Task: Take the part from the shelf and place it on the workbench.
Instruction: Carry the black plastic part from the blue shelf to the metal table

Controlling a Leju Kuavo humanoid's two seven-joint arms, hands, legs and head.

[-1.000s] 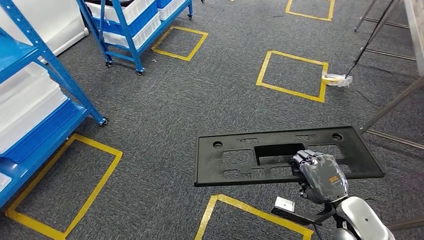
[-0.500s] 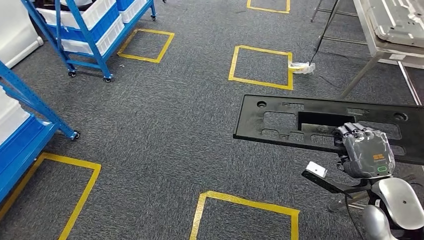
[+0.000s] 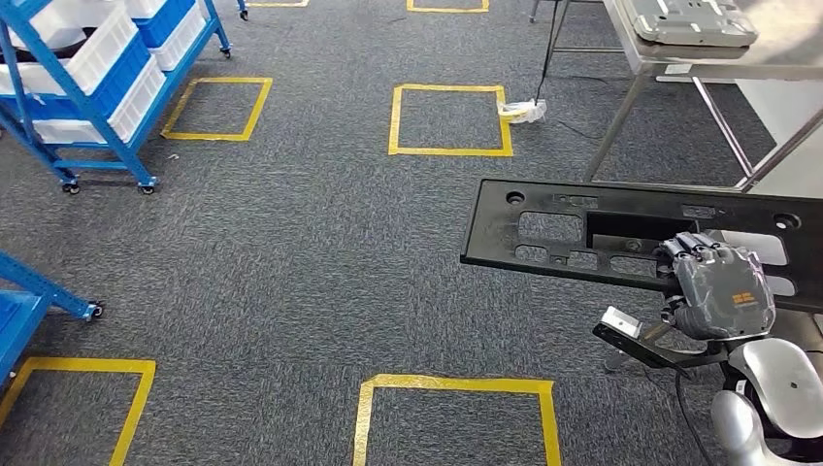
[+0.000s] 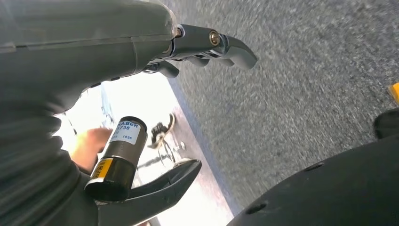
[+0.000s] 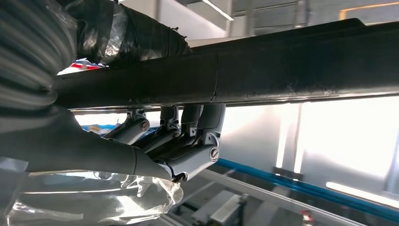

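- I'm seeing the right hand (image 3: 716,289) gripping the long black part (image 3: 582,233) at its near edge, carried level above the carpet.
- Left hand (image 4: 207,44) hanging with fingers apart, holding nothing.
- Risk: I'm judging the overhanging far end could clip the workbench (image 3: 776,58) leg, twisting the one-handed grip loose.

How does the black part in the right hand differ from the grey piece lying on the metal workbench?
The black part is dark, long, full of cutouts and held by the right hand above the carpet. The grey piece is pale and rests on the workbench. Both are flat panels.
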